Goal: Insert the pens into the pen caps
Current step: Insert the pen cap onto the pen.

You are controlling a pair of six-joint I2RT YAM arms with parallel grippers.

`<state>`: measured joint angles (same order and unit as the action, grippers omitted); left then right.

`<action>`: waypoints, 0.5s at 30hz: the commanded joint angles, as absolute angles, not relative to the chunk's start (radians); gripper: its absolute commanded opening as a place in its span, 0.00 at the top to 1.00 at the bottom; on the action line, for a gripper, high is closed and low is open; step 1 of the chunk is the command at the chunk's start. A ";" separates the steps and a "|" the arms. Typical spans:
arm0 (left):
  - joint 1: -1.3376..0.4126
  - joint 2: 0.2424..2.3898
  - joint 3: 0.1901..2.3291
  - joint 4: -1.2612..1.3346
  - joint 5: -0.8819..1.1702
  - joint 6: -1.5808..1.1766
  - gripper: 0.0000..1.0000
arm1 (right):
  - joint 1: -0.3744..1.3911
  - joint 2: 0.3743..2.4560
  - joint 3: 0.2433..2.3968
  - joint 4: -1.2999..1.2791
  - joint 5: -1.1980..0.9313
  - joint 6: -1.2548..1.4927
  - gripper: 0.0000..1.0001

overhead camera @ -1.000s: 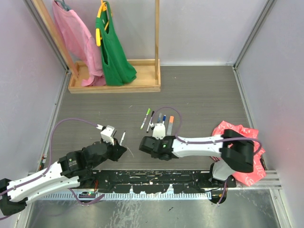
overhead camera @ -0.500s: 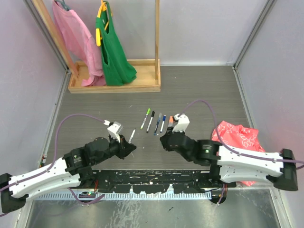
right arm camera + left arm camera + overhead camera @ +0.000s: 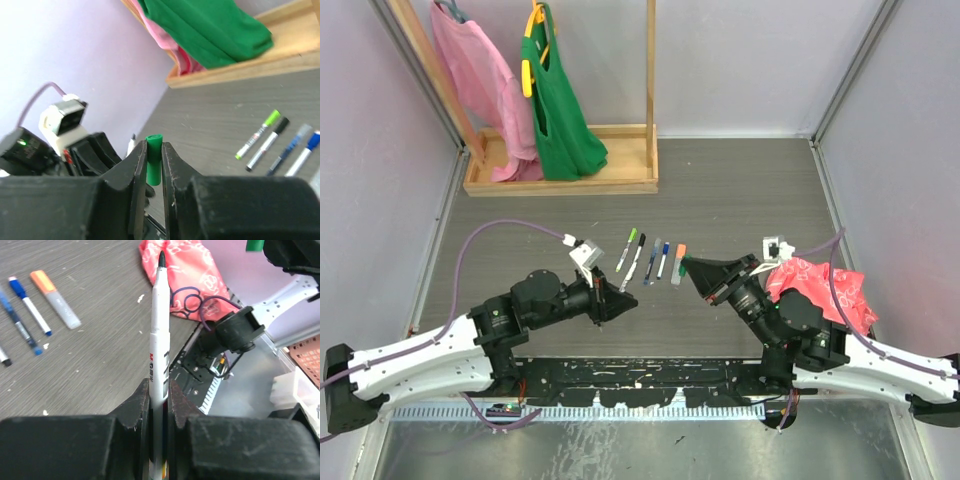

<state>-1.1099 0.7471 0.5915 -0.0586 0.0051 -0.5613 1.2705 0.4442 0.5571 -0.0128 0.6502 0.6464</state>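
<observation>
The left gripper, low in the middle of the overhead view, has its matte black jaws clamped on a slim pen. The pen has a smooth, round white barrel with printed lettering. It narrows to a bare black tip that points to the top of the left wrist view, towards the other arm.

Just right of centre, the right gripper has its jaws pinched on a green cap. The cap is a short glossy plastic tube with its open rim standing clear above the fingertips. Pen and cap are held off the table and apart from each other, tip facing cap.

Between and just above the two grippers, a row of pens lies on the table, a grey board with a fine wood grain. They lie side by side, slightly slanted and not touching. From left to right their ends are light green, black, two blue, and orange on a thicker grey barrel.

At the upper left, a shallow wooden tray forms the foot of a plain timber rack. The limp hems of a green garment and a pink garment hang into it.

At the right edge lies a crumpled red bag with a pale print. I can't tell what is inside it.
</observation>
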 commanded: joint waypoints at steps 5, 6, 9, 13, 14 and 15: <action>-1.132 0.808 0.674 0.150 0.150 -0.537 1.00 | 1.274 0.464 0.529 0.437 0.597 0.458 1.00; -1.133 0.813 0.673 0.168 0.161 -0.538 1.00 | 1.274 0.475 0.527 0.475 0.584 0.439 1.00; -1.135 0.828 0.675 0.205 0.189 -0.538 1.00 | 1.274 0.510 0.515 0.579 0.562 0.418 1.00; -1.138 0.847 0.674 0.248 0.226 -0.540 1.00 | 1.275 0.554 0.508 0.691 0.541 0.399 1.00; -1.138 0.848 0.673 0.253 0.230 -0.540 1.00 | 1.274 0.565 0.510 0.705 0.539 0.396 1.00; -1.139 0.849 0.673 0.258 0.233 -0.540 1.00 | 1.274 0.577 0.515 0.715 0.537 0.396 1.00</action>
<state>-1.1332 0.8486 0.6312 0.1390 0.1780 -0.5560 1.2705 0.5446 0.5106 0.5323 0.5701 0.4419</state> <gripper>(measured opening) 0.114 0.212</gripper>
